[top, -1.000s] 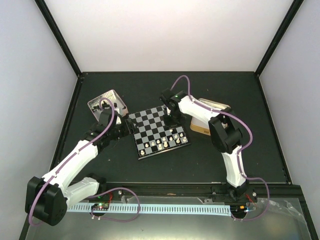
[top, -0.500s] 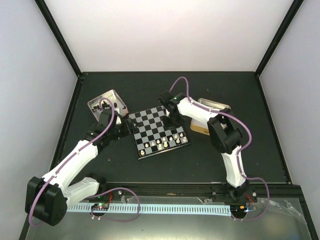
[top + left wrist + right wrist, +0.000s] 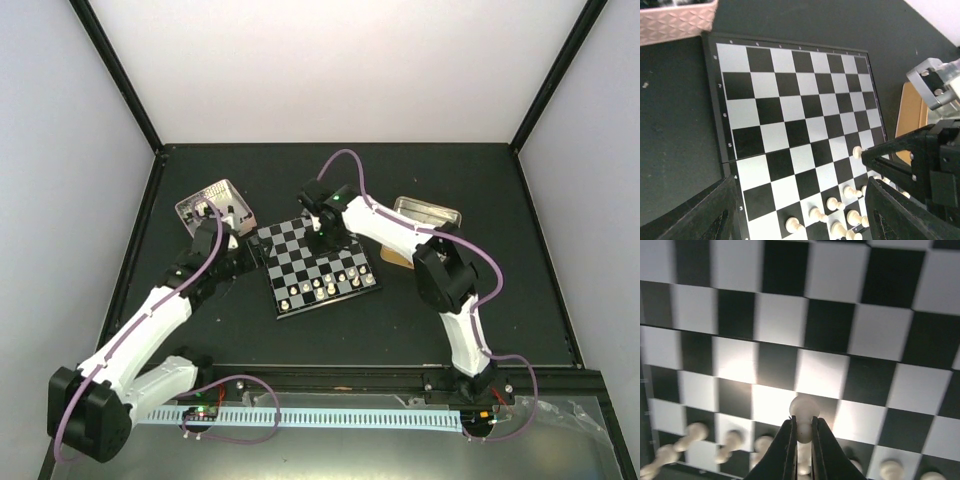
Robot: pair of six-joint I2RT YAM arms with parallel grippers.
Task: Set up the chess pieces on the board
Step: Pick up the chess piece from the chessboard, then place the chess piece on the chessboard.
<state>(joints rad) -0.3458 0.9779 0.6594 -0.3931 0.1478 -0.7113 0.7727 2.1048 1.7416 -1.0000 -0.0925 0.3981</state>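
Right wrist view: right gripper [image 3: 802, 426] jaws pinch a cream-white piece [image 3: 804, 408], probably a pawn, just under its head above the board [image 3: 775, 320]. It is likely light, hard, slick and tippy. Left gripper [image 3: 250, 256] jaws are spread beside the board.

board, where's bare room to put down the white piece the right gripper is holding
The board is bare from its middle to the edge by the pink tray; any square there would take the white piece in the right gripper. The near rows are crowded with white pieces standing close together.
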